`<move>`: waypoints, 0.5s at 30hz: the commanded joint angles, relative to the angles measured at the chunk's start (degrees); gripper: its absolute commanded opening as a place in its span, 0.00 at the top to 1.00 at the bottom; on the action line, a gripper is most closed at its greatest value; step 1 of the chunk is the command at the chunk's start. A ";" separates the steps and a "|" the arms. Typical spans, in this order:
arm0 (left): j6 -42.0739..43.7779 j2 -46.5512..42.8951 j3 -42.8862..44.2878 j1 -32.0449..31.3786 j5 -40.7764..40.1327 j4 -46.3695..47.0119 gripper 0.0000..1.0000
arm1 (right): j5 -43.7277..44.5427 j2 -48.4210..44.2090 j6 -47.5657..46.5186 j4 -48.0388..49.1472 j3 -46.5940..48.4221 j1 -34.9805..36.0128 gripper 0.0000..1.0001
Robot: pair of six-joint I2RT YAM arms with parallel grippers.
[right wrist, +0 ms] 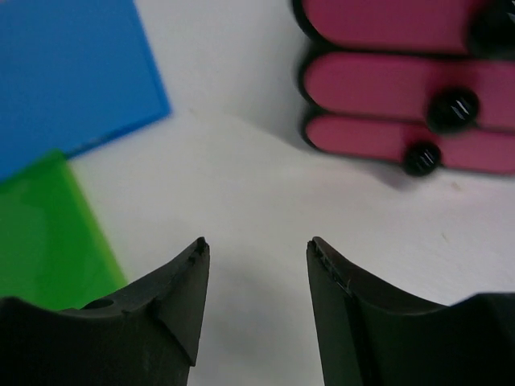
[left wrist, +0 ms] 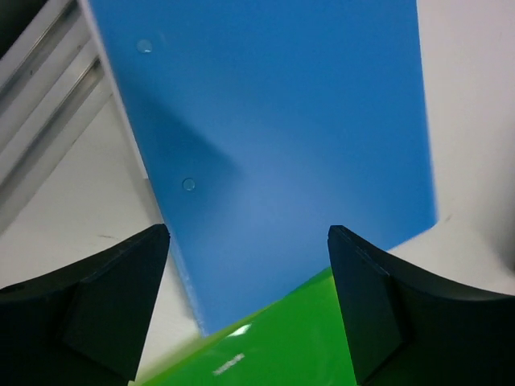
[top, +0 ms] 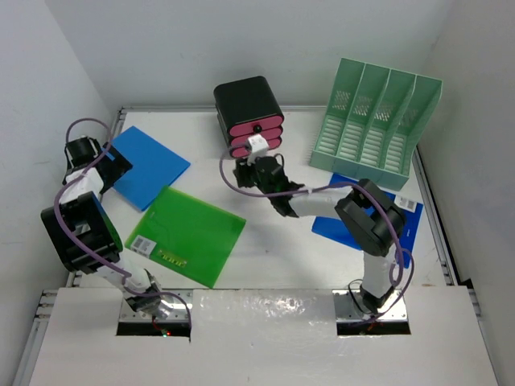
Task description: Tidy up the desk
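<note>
Now ease right gripper (right wrist: 256,245), spread and empty, toward drawer box (top: 249,108) at far middle of desk (top: 269,257) lying beneath everything; approach slowly, square to pink fronts (right wrist: 378,80). Leave left gripper (left wrist: 248,232), likewise spread, above blue folder (left wrist: 282,121), far left.

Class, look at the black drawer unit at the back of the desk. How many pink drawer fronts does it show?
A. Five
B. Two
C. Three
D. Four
C: the black drawer unit shows three pink drawer fronts stacked one above another, each with a dark knob in the right wrist view.
</note>
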 commanded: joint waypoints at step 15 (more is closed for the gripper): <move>52.34 1.30 0.82 -32.66 -23.22 7.28 0.26 | -5.32 0.96 0.51 2.56 -0.64 3.78 0.50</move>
